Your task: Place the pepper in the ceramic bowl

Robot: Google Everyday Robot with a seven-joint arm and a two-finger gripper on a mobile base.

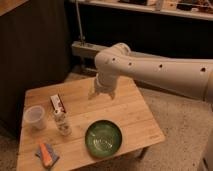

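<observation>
While claw [102, 93] hangs wide and empty mid-frame, pepper [46, 154] lies lower-left on blue-grey cloth [53, 159]; risk: grasp snags cloth, dragging it toward ceramic bowl [103, 141].

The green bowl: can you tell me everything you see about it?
The bowl is round, shallow, shiny and green, paler in the middle, like glazed pottery. It sits upright and empty on the wooden table, near its front edge. Only the table touches it. The gripper hangs above the table behind it, apart.
</observation>
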